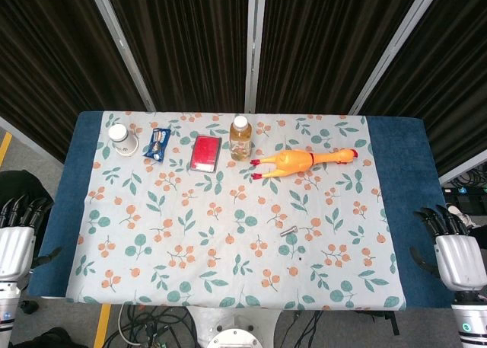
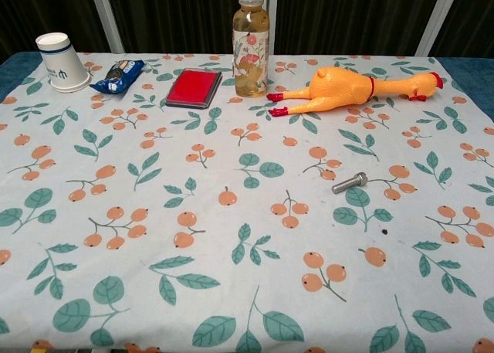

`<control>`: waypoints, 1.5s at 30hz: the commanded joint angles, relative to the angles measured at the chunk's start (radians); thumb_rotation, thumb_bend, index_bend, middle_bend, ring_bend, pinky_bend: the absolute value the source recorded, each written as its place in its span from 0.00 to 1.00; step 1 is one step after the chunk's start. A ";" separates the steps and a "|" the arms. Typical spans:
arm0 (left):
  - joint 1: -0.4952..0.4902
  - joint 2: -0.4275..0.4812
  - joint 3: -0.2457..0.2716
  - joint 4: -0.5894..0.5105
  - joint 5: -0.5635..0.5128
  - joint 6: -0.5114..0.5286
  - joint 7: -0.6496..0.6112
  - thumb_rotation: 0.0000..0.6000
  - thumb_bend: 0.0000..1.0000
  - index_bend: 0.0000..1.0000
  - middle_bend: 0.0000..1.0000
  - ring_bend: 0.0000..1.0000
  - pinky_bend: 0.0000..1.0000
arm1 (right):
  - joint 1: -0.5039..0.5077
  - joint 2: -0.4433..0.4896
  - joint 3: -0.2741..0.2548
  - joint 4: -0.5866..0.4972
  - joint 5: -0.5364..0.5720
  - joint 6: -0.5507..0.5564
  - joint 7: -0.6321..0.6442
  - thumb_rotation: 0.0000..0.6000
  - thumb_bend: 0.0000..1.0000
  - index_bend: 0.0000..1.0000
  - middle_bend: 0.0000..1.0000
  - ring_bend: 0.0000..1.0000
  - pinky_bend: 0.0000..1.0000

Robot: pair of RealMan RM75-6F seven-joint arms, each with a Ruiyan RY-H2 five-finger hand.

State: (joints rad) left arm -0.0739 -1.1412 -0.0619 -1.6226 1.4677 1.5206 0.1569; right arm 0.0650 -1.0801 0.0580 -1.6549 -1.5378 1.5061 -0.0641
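Fingers on your left hand (image 1: 15, 245) were spread and held nothing, parked off the table's left edge; your right hand (image 1: 456, 257) matched it off the right edge, fingers apart, nothing in them. Nearest you lay the small metal bolt (image 1: 287, 231) on the floral tablecloth (image 1: 198, 241), well apart from both hands. Further back you had the rubber chicken (image 1: 300, 162) lying flat, the bottle (image 1: 240, 138) upright just left of it, then the red case (image 1: 205, 153), the blue snack packet (image 1: 157, 145) and the overturned paper cup (image 1: 122, 138).
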 commanded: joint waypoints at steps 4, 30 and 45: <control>0.003 0.001 0.001 -0.002 0.000 0.003 0.001 1.00 0.00 0.19 0.15 0.00 0.01 | 0.000 0.002 -0.001 0.000 -0.003 0.000 0.003 1.00 0.19 0.21 0.19 0.09 0.18; 0.001 0.005 -0.004 -0.015 0.008 0.013 0.020 1.00 0.00 0.19 0.15 0.00 0.01 | 0.454 -0.044 0.060 -0.084 -0.074 -0.581 -0.166 1.00 0.25 0.38 0.22 0.09 0.18; -0.001 0.004 -0.010 -0.013 -0.003 0.010 0.014 1.00 0.00 0.19 0.15 0.00 0.01 | 0.629 -0.300 0.077 0.095 0.036 -0.732 -0.338 1.00 0.27 0.43 0.21 0.06 0.16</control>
State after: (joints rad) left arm -0.0745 -1.1369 -0.0713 -1.6359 1.4652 1.5305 0.1710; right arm 0.6842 -1.3643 0.1378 -1.5727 -1.5128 0.7786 -0.3921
